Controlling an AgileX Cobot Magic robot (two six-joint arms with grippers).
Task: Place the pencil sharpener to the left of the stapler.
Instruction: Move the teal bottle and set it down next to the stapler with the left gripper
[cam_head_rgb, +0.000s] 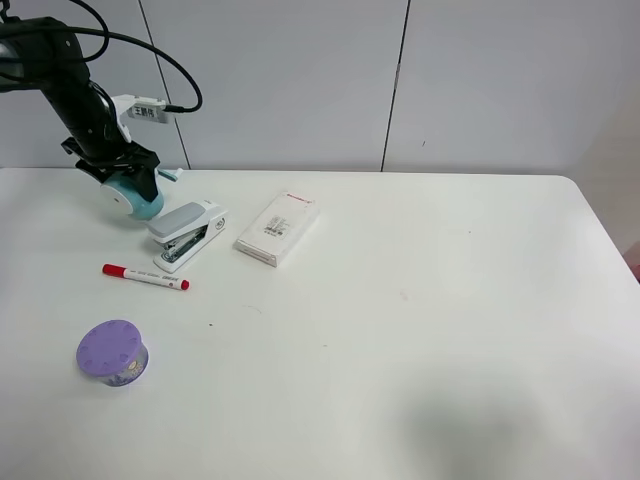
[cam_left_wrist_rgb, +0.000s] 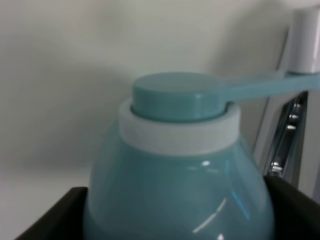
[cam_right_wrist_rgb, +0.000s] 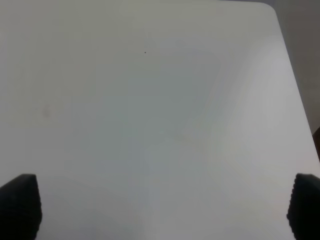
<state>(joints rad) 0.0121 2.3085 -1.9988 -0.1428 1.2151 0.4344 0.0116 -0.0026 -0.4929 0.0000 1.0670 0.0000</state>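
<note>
The teal pencil sharpener (cam_head_rgb: 137, 199) sits low at the table's back left, just left of and behind the white stapler (cam_head_rgb: 187, 232). My left gripper (cam_head_rgb: 128, 180) is shut on it from above. In the left wrist view the sharpener (cam_left_wrist_rgb: 180, 165) fills the picture, white rim and teal crank facing away, with dark fingers (cam_left_wrist_rgb: 47, 220) at both its sides. I cannot tell whether it touches the table. A strip of the stapler (cam_left_wrist_rgb: 287, 135) shows beside it. My right gripper (cam_right_wrist_rgb: 160, 207) is open over bare table, out of the high view.
A red marker (cam_head_rgb: 146, 276) lies in front of the stapler. A round purple container (cam_head_rgb: 113, 352) stands near the front left. A flat white box (cam_head_rgb: 277, 229) lies right of the stapler. The table's right edge (cam_right_wrist_rgb: 295, 85) shows in the right wrist view.
</note>
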